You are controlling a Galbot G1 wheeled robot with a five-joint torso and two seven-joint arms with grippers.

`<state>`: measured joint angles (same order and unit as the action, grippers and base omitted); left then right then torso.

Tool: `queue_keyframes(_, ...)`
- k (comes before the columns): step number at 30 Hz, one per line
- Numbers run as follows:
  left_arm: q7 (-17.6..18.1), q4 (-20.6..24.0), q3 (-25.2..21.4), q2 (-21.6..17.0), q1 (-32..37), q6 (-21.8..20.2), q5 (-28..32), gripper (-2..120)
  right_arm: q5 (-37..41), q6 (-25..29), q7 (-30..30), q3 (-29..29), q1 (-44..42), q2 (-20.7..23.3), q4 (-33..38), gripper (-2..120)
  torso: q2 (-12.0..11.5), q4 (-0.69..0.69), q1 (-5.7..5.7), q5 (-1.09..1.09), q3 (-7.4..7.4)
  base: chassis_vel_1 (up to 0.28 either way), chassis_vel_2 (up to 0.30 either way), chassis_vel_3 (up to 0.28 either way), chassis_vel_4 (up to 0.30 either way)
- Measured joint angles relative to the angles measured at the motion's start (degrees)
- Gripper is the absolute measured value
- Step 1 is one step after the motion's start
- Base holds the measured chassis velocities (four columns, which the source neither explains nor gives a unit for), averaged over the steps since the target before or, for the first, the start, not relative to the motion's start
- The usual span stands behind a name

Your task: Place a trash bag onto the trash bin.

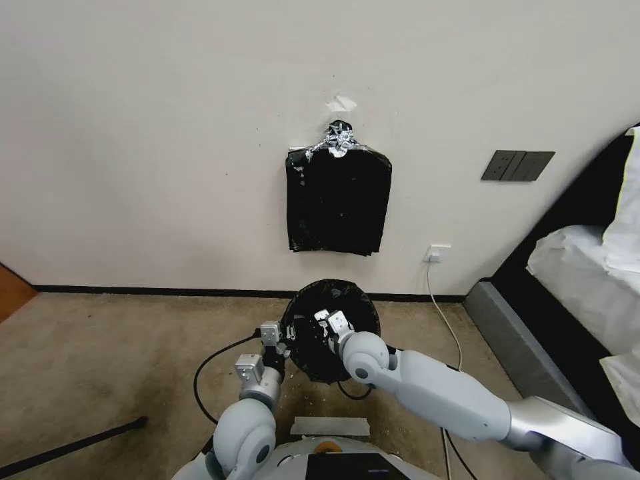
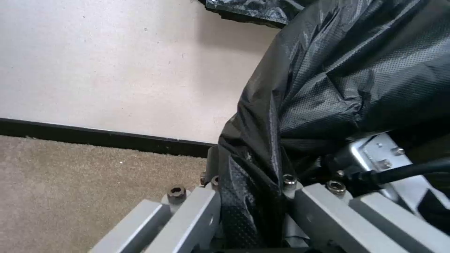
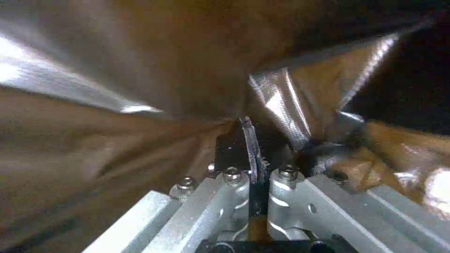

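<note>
The trash bag (image 1: 357, 303) is a glossy black film spread in a round mouth on the carpet near the wall, straight ahead of me. It covers the trash bin, which is hidden under it. My left gripper (image 1: 283, 345) is at the bag's left edge, and in the left wrist view the left gripper (image 2: 248, 191) is shut on a fold of the trash bag (image 2: 337, 70). My right gripper (image 1: 328, 325) reaches inside the bag's mouth. Seen from the right wrist, the right gripper (image 3: 251, 151) is shut on a thin pleat of the trash bag (image 3: 140, 70).
A flat black bundle of bags (image 1: 339, 200) hangs on the wall above. A bed (image 1: 580, 280) with a dark frame stands at the right. A white cable (image 1: 443, 313) runs down from a socket (image 1: 437, 253). A black cable (image 1: 213, 360) and a dark pole (image 1: 73, 443) lie on the carpet at the left.
</note>
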<state>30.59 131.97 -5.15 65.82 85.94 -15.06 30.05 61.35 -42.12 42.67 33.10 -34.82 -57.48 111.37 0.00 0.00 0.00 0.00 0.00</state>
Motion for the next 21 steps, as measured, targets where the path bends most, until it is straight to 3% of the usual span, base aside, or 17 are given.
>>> queue_keyframes(21,0.7,1.3,0.3,0.5,0.5,-0.9,2.2,1,0.0,0.1,1.2,-1.2,-0.7,-0.3,-2.3,0,0.0,0.0,0.0,0.0,0.0,0.0,0.0,0.0,0.0)
